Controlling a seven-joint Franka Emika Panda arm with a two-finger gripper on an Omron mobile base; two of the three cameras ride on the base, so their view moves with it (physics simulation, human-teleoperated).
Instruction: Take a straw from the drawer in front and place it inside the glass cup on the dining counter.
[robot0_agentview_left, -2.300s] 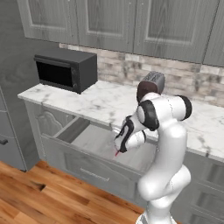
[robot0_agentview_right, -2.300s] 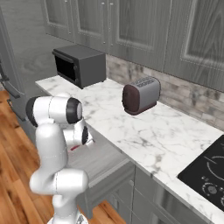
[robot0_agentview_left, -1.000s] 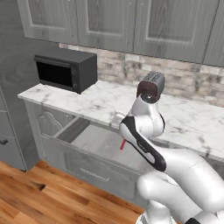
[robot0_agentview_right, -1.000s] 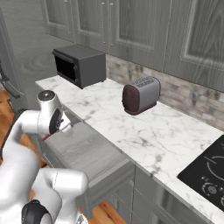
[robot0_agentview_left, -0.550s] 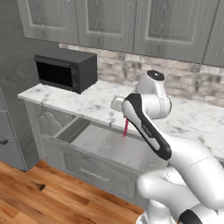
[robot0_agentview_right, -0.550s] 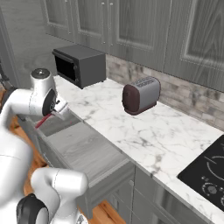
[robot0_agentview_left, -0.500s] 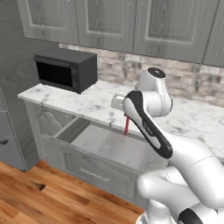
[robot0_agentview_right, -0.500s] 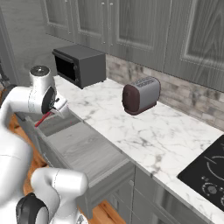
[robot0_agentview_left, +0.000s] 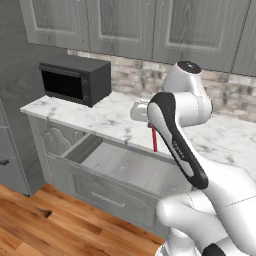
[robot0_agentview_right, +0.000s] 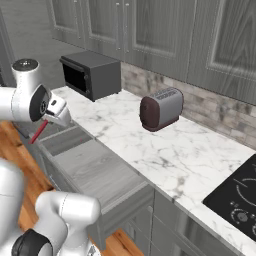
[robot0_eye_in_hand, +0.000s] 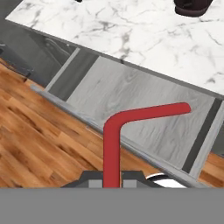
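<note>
While the drawer stands open below, the gripper pinches the straw (bent tip hanging down), lifted clear for carrying.

I see the drawer pulled out below the desk. On the desk, the microwave sits left and the toaster further right. My claw hangs above the drawer, the straw in it.
</note>
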